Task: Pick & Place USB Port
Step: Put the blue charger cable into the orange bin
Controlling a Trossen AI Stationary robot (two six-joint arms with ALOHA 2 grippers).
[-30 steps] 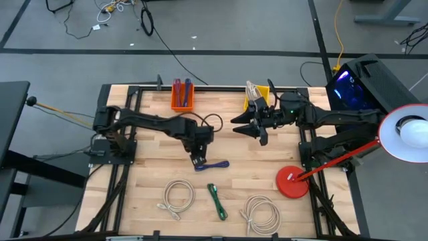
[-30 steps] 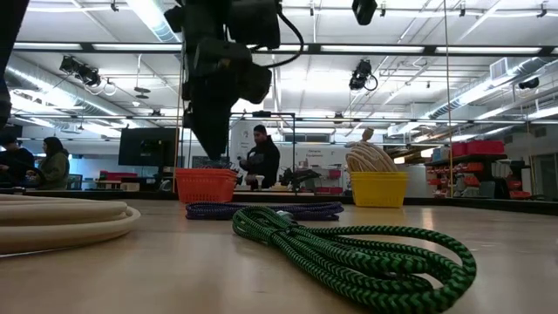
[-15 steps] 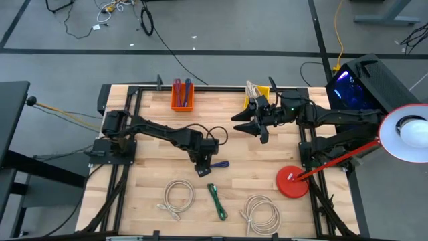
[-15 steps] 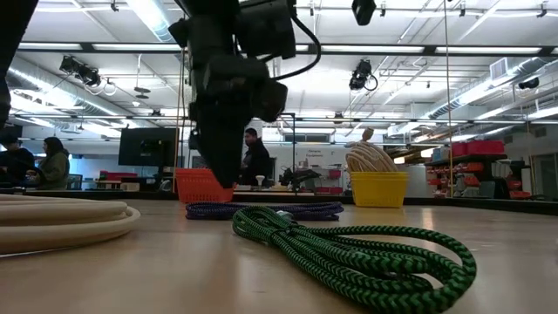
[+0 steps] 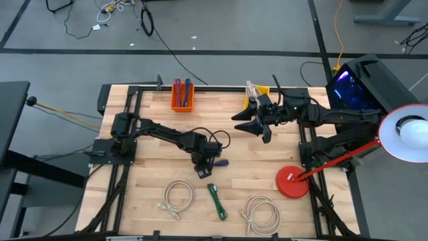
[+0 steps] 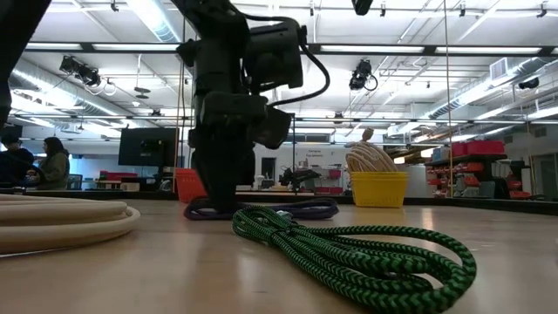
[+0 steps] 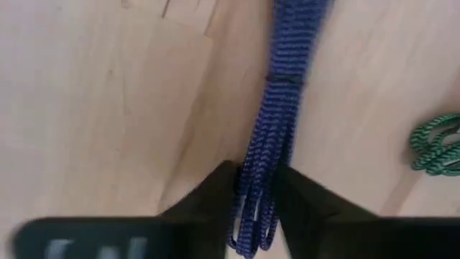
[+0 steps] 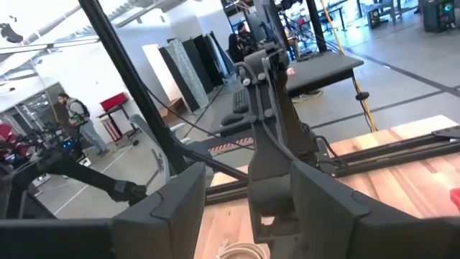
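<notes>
The blue braided cable (image 5: 220,163), folded into a long bundle, lies flat on the wood near the table's middle. My left gripper (image 5: 203,167) is down on the bundle's left end and shut on it; the low view shows it (image 6: 218,202) standing at table level over the cable (image 6: 301,208). In the left wrist view the cable (image 7: 282,86) runs away from between the fingers. My right gripper (image 5: 241,126) hangs open above the table beside the yellow bin (image 5: 259,96), touching nothing. My left gripper (image 7: 255,188) pinches the blue cable between its two fingers at the looped end of the bundle (image 7: 251,212), several strands together. The fingers (image 7: 212,198) come from above, pointing down, one on each side of the bundle. The cable lies along the table, not lifted.
An orange bin (image 5: 182,96) with cables stands at the far edge, left of the yellow bin of white cable. A green cable (image 5: 216,201) and two white coils (image 5: 177,199) (image 5: 261,214) lie near the near edge. A red lamp base (image 5: 292,182) sits at the right.
My left gripper has moved a little toward the table's near edge and come down from above the wood onto the blue cable's left end. The cable has stayed where it lay. The right arm has kept still.
</notes>
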